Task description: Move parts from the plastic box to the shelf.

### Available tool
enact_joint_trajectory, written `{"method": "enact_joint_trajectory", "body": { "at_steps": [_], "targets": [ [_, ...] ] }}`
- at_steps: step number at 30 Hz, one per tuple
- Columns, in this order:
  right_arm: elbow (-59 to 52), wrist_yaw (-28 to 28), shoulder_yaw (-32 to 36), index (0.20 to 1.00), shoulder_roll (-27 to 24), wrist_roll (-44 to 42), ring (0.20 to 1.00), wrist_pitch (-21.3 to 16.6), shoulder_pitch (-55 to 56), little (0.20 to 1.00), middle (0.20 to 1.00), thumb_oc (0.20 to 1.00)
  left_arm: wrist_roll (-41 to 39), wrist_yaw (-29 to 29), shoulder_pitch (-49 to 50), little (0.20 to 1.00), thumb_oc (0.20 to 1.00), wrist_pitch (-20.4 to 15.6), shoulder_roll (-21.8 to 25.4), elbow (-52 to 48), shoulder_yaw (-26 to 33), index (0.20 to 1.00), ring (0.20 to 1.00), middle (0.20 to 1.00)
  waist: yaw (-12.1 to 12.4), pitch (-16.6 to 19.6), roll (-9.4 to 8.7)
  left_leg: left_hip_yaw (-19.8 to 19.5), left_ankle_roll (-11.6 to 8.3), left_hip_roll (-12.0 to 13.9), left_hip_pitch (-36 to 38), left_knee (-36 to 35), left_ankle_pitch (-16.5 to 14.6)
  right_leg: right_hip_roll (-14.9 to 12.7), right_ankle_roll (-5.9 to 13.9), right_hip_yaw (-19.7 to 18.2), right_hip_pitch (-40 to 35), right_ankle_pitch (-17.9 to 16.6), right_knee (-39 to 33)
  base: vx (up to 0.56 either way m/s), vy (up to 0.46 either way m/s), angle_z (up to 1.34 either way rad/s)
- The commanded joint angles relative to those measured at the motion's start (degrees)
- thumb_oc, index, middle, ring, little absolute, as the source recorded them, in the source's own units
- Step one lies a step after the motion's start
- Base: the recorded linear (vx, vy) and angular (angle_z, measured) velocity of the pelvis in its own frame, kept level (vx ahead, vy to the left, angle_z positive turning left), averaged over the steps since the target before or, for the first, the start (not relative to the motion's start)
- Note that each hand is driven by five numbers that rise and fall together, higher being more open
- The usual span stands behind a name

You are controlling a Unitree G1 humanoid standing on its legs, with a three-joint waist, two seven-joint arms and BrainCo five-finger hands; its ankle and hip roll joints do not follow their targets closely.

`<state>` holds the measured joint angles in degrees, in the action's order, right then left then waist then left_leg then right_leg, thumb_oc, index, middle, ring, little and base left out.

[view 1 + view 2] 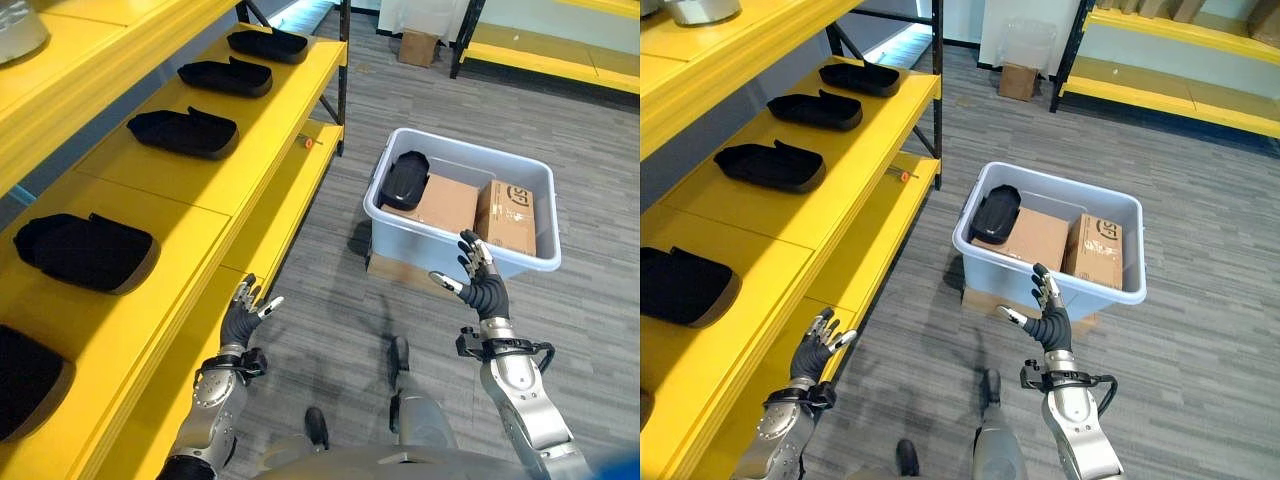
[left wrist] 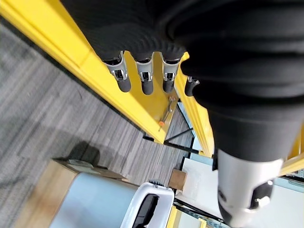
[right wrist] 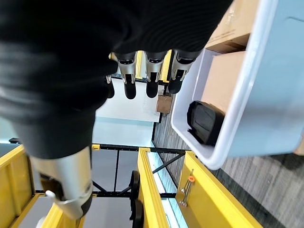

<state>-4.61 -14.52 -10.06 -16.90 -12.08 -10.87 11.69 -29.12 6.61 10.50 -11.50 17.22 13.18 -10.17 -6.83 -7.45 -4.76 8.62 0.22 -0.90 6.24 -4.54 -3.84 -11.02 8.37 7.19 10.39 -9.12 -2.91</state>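
Holding both my hands empty, fingers spread: left hand [image 1: 243, 318] beside shelf [image 1: 190, 250], right hand [image 1: 482, 285] near plastic box [image 1: 455, 262]. Black part [image 1: 404, 179] seemingly resting on cardboard inside.

Both my arms are raised in front of me, forearms angled up, wrists straight. My left hand [image 1: 243, 316] is low on my left side, palm facing inward, fingers [image 2: 124, 81] straight and slightly spread, thumb out to the side, holding nothing. My right hand [image 1: 478, 281] is up on my right side, a bit higher than the left, fingers [image 3: 151, 85] extended, thumb splayed out toward my left, also empty. The two hands are well apart.
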Motion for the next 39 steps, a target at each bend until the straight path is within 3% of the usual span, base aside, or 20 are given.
{"method": "enact_joint_trajectory", "body": {
  "at_steps": [1,6,8,9,10,11,12,14,15,16,17,19,20,21,23,24,26,30,35,39],
  "targets": [
    [-4.4,-1.2,4.7,1.0,-2.9,0.7,1.0,-3.6,-2.7,1.0,1.0,1.0,0.6,-0.2,-3.1,1.0,1.0,-2.6,0.5,-3.9,-1.0,1.0,1.0,1.0,-1.7,0.5,4.44,-4.0,-1.91,4.8,3.8,3.7,-5.3,3.6,-0.25,1.5,5.8,0.1,5.6,0.18,-0.14,0.57],
    [-4.0,-1.3,6.1,1.0,-4.8,0.3,1.0,-3.9,-2.6,1.0,1.0,1.0,-0.7,0.0,-4.1,1.0,1.0,-2.9,-0.2,-3.8,-1.5,1.0,1.0,1.0,-2.7,0.5,6.54,-5.1,-4.29,8.0,2.5,7.1,1.8,6.1,-2.85,2.1,6.6,4.6,9.1,0.17,-0.169,0.0],
    [-3.7,-1.0,6.2,1.0,-5.4,0.3,1.0,-3.9,-2.6,1.0,1.0,1.0,-1.3,-0.2,-3.7,1.0,1.0,-2.8,-0.2,-4.1,-1.4,1.0,1.0,1.0,-2.4,0.2,6.9,-6.0,-5.08,9.0,1.0,12.2,7.1,8.1,-4.47,0.7,5.9,6.1,9.2,0.18,-0.179,-0.23],
    [-3.6,-0.9,6.0,1.0,-5.6,0.0,1.0,-4.1,-2.6,1.0,1.0,1.0,-1.6,-0.4,-3.2,1.0,1.0,-2.8,-0.2,-4.5,-1.4,1.0,1.0,1.0,-2.0,-0.2,6.74,-6.2,-5.13,9.6,-0.4,16.4,9.7,9.1,-5.38,0.0,5.0,7.0,9.2,0.23,-0.303,-0.38],
    [-3.8,-0.7,6.1,1.0,-6.0,-0.5,1.0,-4.3,-2.4,1.0,1.0,1.0,-1.7,-0.9,-2.8,1.0,1.0,-2.3,0.3,-4.9,-1.5,1.0,1.0,1.0,-0.9,-1.6,4.58,-7.4,-4.31,8.5,-6.6,28.0,13.0,9.4,-7.38,-1.8,3.0,7.7,8.6,0.17,-0.243,-0.36],
    [-3.8,-0.7,6.1,1.0,-6.0,-0.5,1.0,-4.3,-2.4,1.0,1.0,1.0,-1.7,-0.9,-2.8,1.0,1.0,-2.3,0.3,-4.9,-1.5,1.0,1.0,1.0,-0.9,-1.6,4.58,-7.4,-4.31,8.5,-6.6,28.0,13.0,9.4,-7.38,-1.8,3.0,7.7,8.6,0.2,-0.282,-0.28],
    [-4.1,-1.0,6.4,1.0,-6.4,-0.6,1.0,-4.6,-2.0,1.0,1.0,1.0,-1.6,-1.0,-2.7,1.0,1.0,-2.0,0.6,-5.2,-1.9,1.0,1.0,1.0,0.5,-3.4,2.79,-8.1,-2.79,6.9,-11.9,32.4,10.3,8.7,-7.88,-3.2,0.9,8.6,8.2,0.17,-0.12,-0.25],
    [-3.6,-1.4,6.5,1.0,-6.4,-0.9,1.0,-4.6,-2.2,1.0,1.0,1.0,-2.0,-1.2,-2.4,1.0,1.0,-1.9,0.8,-5.2,-2.0,1.0,1.0,1.0,1.9,-4.2,1.53,-8.0,-1.68,6.6,-18.6,25.6,5.3,7.4,-6.25,-4.8,-2.2,9.3,7.2,0.26,-0.006,-0.32],
    [-3.7,-1.4,6.5,1.0,-6.4,-0.9,1.0,-4.6,-2.1,1.0,1.0,1.0,-2.0,-1.2,-2.4,1.0,1.0,-1.9,0.8,-5.3,-2.0,1.0,1.0,1.0,2.0,-4.2,1.43,-7.8,-1.66,6.5,-18.3,25.3,5.3,7.3,-6.21,-5.0,-2.3,9.3,7.1,0.26,0.138,-0.12],
    [-3.4,-1.4,6.4,1.0,-6.7,-0.2,1.0,-4.6,-1.7,1.0,1.0,1.0,-2.1,-1.1,-1.9,1.0,1.0,-2.0,0.6,-5.2,-1.9,1.0,1.0,1.0,2.3,-4.0,1.67,-7.6,-2.23,8.6,-19.8,19.2,6.1,6.9,-5.52,-5.1,-3.4,10.3,7.0,0.43,0.299,-0.24],
    [-2.0,-2.0,5.5,1.0,-6.8,0.7,1.0,-4.4,-1.6,1.0,1.0,1.0,-2.1,-0.9,-1.6,1.0,1.0,-2.4,0.4,-4.7,-2.2,1.0,1.0,1.0,4.3,-3.6,3.42,-11.3,-4.52,11.0,-21.0,4.9,14.4,7.5,-4.7,-7.2,-5.4,11.6,7.6,0.42,0.293,-0.34],
    [-1.4,-2.0,5.2,1.0,-6.5,0.4,1.0,-4.2,-1.7,1.0,1.0,1.0,-1.7,-0.7,-1.8,1.0,1.0,-2.4,0.4,-4.5,-2.3,1.0,1.0,1.0,4.9,-3.6,3.92,-13.5,-5.46,11.1,-20.4,2.5,16.0,7.5,-4.25,-8.3,-6.6,12.3,7.9,0.3,0.226,-0.58],
    [-1.4,-1.6,5.1,1.0,-6.4,0.4,1.0,-3.8,-1.5,1.0,1.0,1.0,-1.6,-0.9,-1.6,1.0,1.0,-2.5,0.3,-4.4,-2.4,1.0,1.0,1.0,5.0,-3.4,4.21,-13.5,-5.94,11.2,-19.6,2.5,15.7,7.1,-4.0,-9.1,-7.4,13.1,8.3,0.3,0.287,-0.95],
    [-1.4,-0.3,4.3,1.0,-5.6,-0.2,1.0,-3.8,-1.2,1.0,1.0,1.0,-1.8,-1.4,-1.5,1.0,1.0,-2.6,0.3,-4.5,-2.3,1.0,1.0,1.0,5.0,-2.8,4.32,-14.7,-5.15,10.5,-18.1,4.3,12.9,6.6,-3.38,-11.0,-8.1,13.9,8.6,0.25,0.26,-1.06],
    [-1.8,1.1,4.3,1.0,-5.3,-0.3,1.0,-3.2,-0.3,1.0,1.0,1.0,-1.6,-1.9,-1.1,1.0,1.0,-2.7,0.8,-5.4,-2.0,1.0,1.0,1.0,4.7,-1.6,4.51,-11.3,-5.61,10.5,-16.7,3.7,12.5,5.6,-2.78,-11.7,-8.1,13.0,7.9,0.23,0.329,-0.97],
    [-1.4,1.8,3.8,1.0,-4.7,-0.1,1.0,-2.5,-0.4,1.0,1.0,1.0,-1.3,-2.0,-1.8,1.0,1.0,-2.7,1.8,-6.0,-2.0,1.0,1.0,1.0,4.5,-1.0,4.08,-9.7,-4.41,9.3,-16.1,4.7,10.4,3.6,-1.62,-12.0,-8.4,12.1,7.0,0.18,0.298,-1.18],
    [-1.2,2.1,3.4,1.0,-4.4,-0.1,1.0,-2.2,-0.7,1.0,1.0,1.0,-1.2,-2.0,-1.9,1.0,1.0,-2.8,2.3,-6.0,-2.0,1.0,1.0,1.0,4.4,-0.8,3.87,-8.6,-3.88,8.7,-15.6,5.0,9.6,2.8,-1.06,-12.7,-8.4,11.4,6.3,0.1,0.207,-0.95],
    [-1.1,2.7,1.0,1.0,-4.0,0.8,1.0,-1.8,-2.7,1.0,1.0,1.0,-0.6,-0.6,-5.3,1.0,1.0,-3.5,4.0,-5.9,-1.7,1.0,1.0,1.0,3.6,-0.7,2.21,-2.5,-2.8,7.5,-16.0,8.9,5.4,-0.7,1.65,-15.4,-6.2,8.0,3.6,0.05,0.23,-0.7],
    [-1.2,2.3,1.5,1.0,-4.1,0.8,1.0,-2.0,-2.5,1.0,1.0,1.0,1.6,0.8,-8.9,1.0,1.0,-4.1,4.4,-6.2,-2.8,1.0,1.0,1.0,2.5,-0.5,1.4,-1.7,-2.76,7.6,-16.6,10.5,4.1,-0.8,1.53,-15.8,-5.6,7.6,3.0,0.05,0.025,-0.31],
    [-4.0,0.5,2.6,1.0,-4.8,1.0,1.0,-3.9,-3.2,1.0,1.0,1.0,6.9,5.7,-17.8,1.0,1.0,-5.9,3.9,-8.0,-5.7,1.0,1.0,1.0,0.0,-2.3,0.84,-0.7,-3.57,8.9,-18.2,11.1,4.2,0.4,1.07,-16.7,-1.9,7.9,4.3,-0.02,-0.052,-0.17]
  ]
}}
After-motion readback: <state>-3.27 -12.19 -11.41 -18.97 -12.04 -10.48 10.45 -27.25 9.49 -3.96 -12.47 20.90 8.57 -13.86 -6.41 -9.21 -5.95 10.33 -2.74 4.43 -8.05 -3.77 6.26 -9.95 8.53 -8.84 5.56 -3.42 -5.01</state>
